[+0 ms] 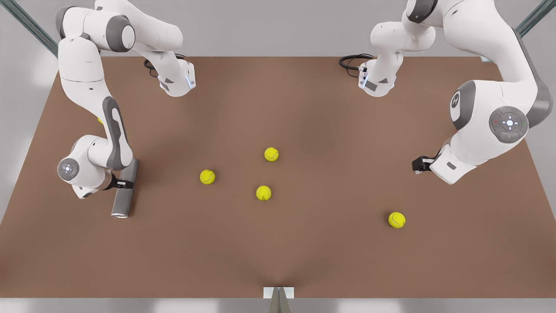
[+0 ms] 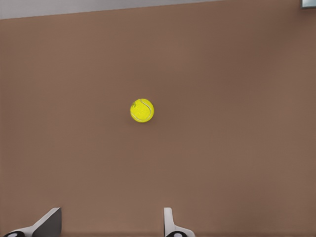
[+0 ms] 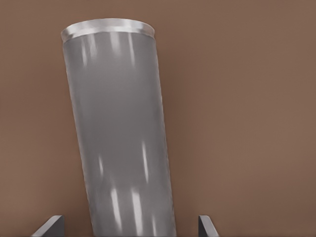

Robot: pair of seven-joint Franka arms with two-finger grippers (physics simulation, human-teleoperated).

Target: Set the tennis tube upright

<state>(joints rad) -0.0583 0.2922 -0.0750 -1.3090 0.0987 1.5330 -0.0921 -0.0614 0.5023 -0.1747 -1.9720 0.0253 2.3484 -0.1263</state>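
You are working with the right gripper (image 1: 125, 184) at the plain grey cylindrical tennis tube (image 1: 124, 191), which is lying flat on the brown table (image 1: 304, 252) at the front view's left, silvery rim nearest the camera. Its jaws are standing spread astride the tube, not yet pinching. Centre them, close firmly, then tip slowly. The left gripper (image 1: 417, 164) is waiting, jaws spread, facing a yellow-green tennis ball (image 2: 142, 110).

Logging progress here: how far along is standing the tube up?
Reach done: the right hand straddles the plain grey cylindrical tube, fingers open either side. The tube lies flat on the brown table. Gripping and tipping upright remain. The left hand waits.
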